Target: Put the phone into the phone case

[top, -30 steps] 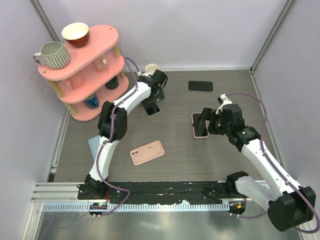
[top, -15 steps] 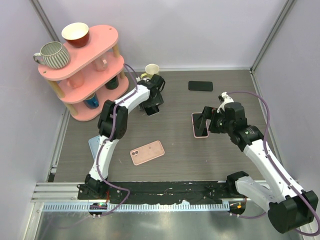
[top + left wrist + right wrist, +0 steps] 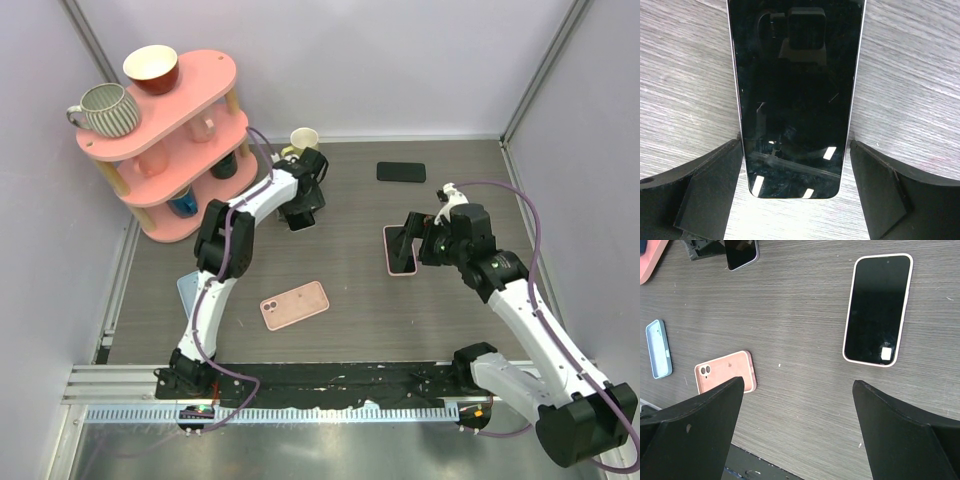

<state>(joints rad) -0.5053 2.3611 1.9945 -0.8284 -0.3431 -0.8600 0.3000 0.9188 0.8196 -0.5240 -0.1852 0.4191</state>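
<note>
On the grey table (image 3: 350, 300), the pick-up step is in hand: the left gripper (image 3: 303, 210) straddles the flat-lying phone (image 3: 797, 95), jaws apart beside its long edges. The right gripper (image 3: 415, 237) hangs spread and empty. Next, the left jaws should close squarely, then carry the phone to the right gripper.

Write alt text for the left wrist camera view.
A dark-screened phone lies on the grey wood-grain table, filling most of the frame. The left claw straddles it, its two black fingers flanking the lower edges; contact is unclear.
</note>
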